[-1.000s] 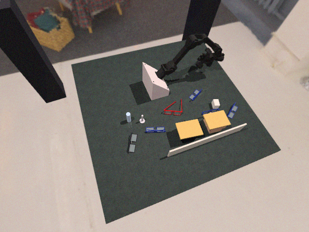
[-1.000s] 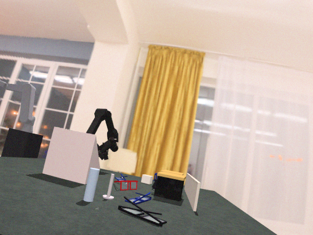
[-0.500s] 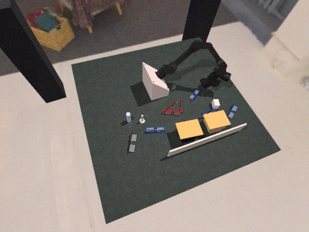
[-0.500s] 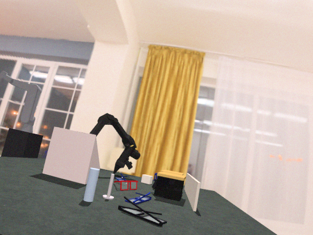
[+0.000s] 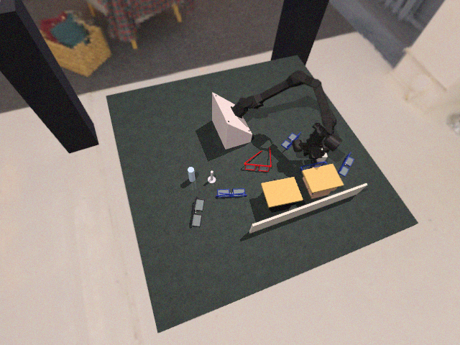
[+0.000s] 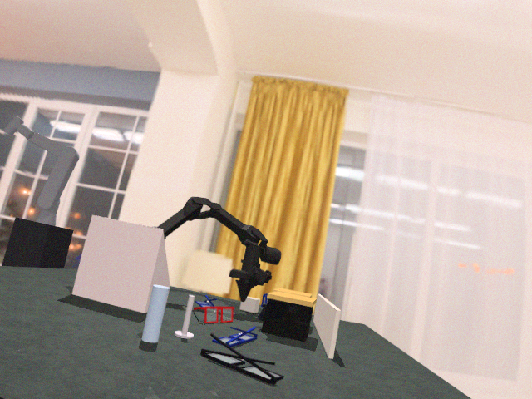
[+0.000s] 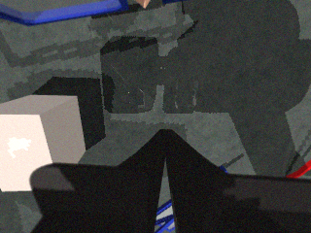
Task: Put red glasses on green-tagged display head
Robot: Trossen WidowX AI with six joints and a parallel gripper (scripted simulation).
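The red glasses (image 5: 256, 165) (image 6: 227, 307) (image 7: 302, 170) rest on the dark mat with their temples spread. My gripper (image 6: 243, 299) (image 7: 165, 134) is shut with nothing between its fingers, pointing down above the mat, near the white block and off to one side of the red glasses. Two heads with flat orange tops stand side by side: the left head (image 5: 281, 192) and the right head (image 5: 322, 178). Blue glasses (image 5: 313, 164) (image 7: 73, 16) are at the right head's far side; whether it wears them is unclear. No green tag can be made out.
A white block (image 5: 324, 157) (image 6: 249, 304) (image 7: 60, 131) sits near the right head. A long pale panel (image 5: 308, 208) (image 6: 326, 324) stands in front of the heads. A pale wedge box (image 5: 223, 124), blue cylinder (image 5: 191, 173), small white stand (image 5: 211, 179), black glasses (image 5: 196, 212) and more blue glasses (image 5: 231, 192) surround the red pair.
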